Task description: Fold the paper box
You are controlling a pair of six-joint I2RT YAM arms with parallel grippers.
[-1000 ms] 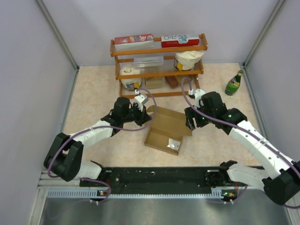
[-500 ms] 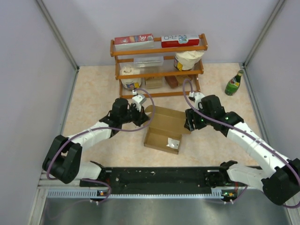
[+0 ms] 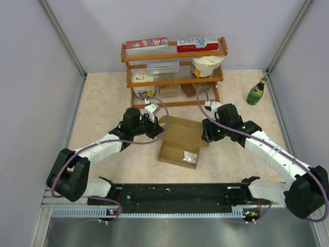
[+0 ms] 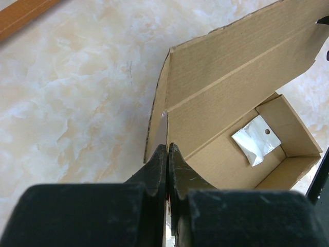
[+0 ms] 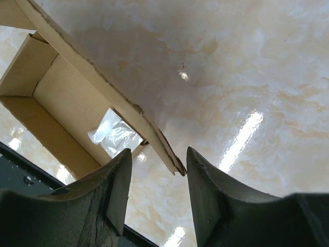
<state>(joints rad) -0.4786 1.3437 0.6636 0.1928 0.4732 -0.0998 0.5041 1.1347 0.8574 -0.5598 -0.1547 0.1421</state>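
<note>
The paper box (image 3: 181, 138), of plain brown corrugated cardboard, lies on the glossy beige marbled table (image 3: 103, 103) between the two arms. Its shallow rectangular tray is open with a small crinkled clear plastic bag (image 4: 255, 140) inside, and its wide creased lid is raised at a slant. The left gripper (image 4: 167, 149) has its black fingers pressed together on a thin edge at the lid's left corner, while the right gripper (image 5: 157, 154) has its fingers apart, with the lid's rough pointed corner between them.
</note>
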